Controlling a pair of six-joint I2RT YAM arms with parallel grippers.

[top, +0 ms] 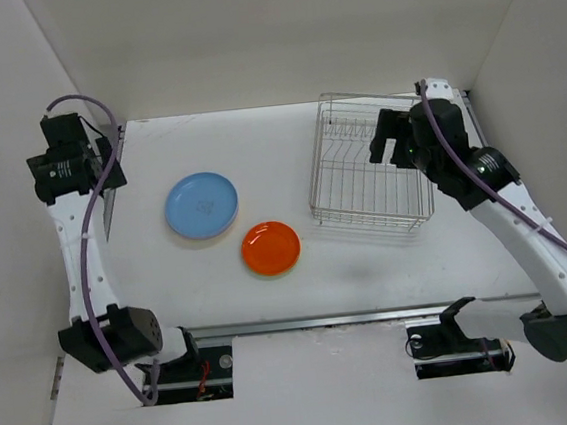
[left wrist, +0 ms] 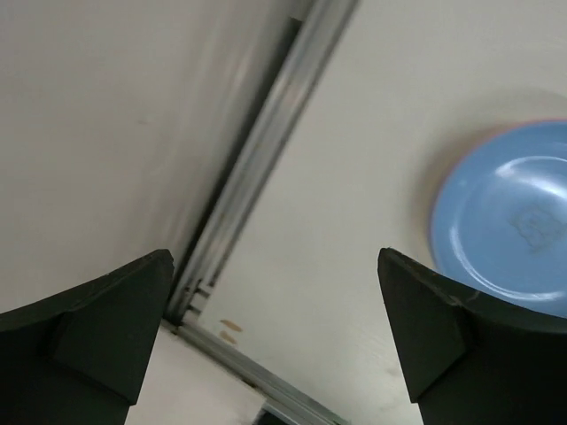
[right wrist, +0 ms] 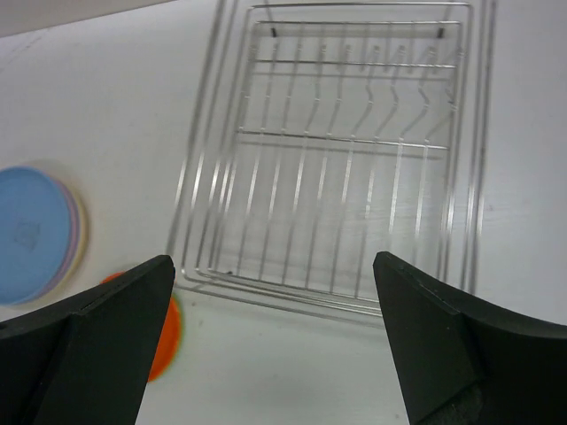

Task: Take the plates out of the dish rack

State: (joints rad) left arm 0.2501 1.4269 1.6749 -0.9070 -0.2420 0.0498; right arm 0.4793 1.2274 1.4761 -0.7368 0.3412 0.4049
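One rack [top: 364, 218], one orange plate [top: 271, 247], one stack [top: 201, 205]

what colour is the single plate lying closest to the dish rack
The lone plate is orange; it shows best in the top external view.

The overhead camera sees the whole counter [top: 270, 284] from behind my bases. Past my left fingers [left wrist: 106, 328], a close, slanted look; past my right fingers [right wrist: 461, 345], the dish rack [right wrist: 345, 159] below. All share the blue plate [left wrist: 514, 221].

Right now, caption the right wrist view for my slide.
Open right gripper hovers over the empty dish rack; a blue-topped plate stack and an orange plate lie beside it.
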